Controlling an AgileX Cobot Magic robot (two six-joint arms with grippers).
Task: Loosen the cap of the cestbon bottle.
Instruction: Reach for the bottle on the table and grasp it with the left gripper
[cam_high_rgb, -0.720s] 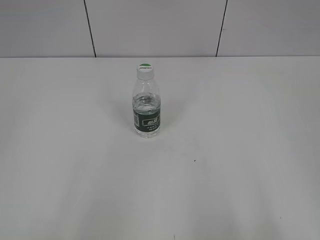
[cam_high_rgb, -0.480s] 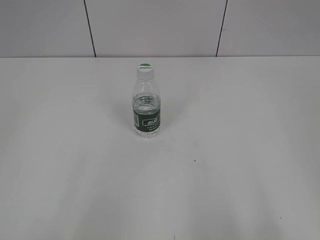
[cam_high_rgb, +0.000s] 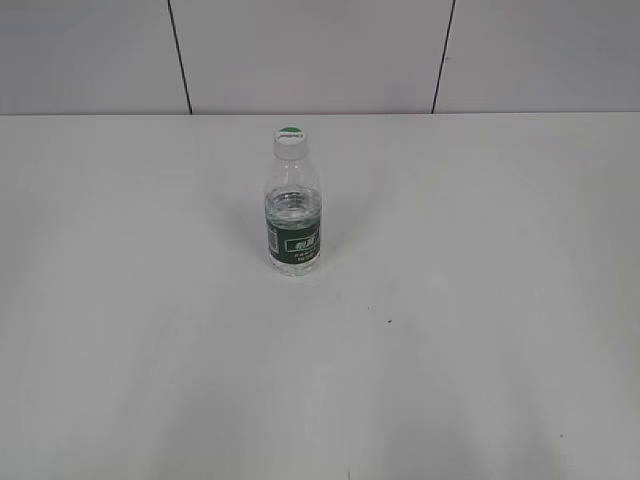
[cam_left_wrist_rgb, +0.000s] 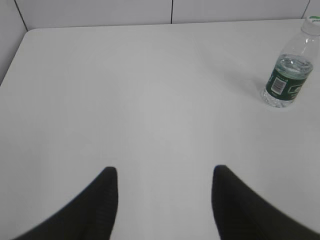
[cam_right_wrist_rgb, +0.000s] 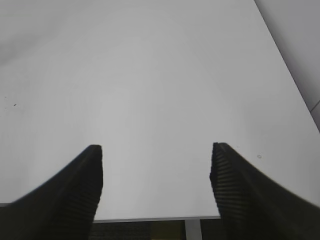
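Claws spread wide over bare white table, bottle standing alone near the far middle.

Left gripper (cam_left_wrist_rgb: 165, 172) hangs with its two dark fingers well apart and nothing between them, over open tabletop (cam_left_wrist_rgb: 125, 100); the table's left edge and far edge run along grey wall panels. Right gripper (cam_right_wrist_rgb: 156, 150) is likewise spread and holds nothing, poised over the near edge of the table, whose right edge slants away. The cestbon bottle (cam_high_rgb: 293, 215) stands upright, well apart from both claws, with free surface on every side. It is clear plastic, partly filled, with a dark green label band in white print. The cap (cam_high_rgb: 289, 137), white with a green circle on top, sits on its neck. The left wrist view catches the bottle at its upper right; the right wrist view shows only table; the exterior view shows neither arm.
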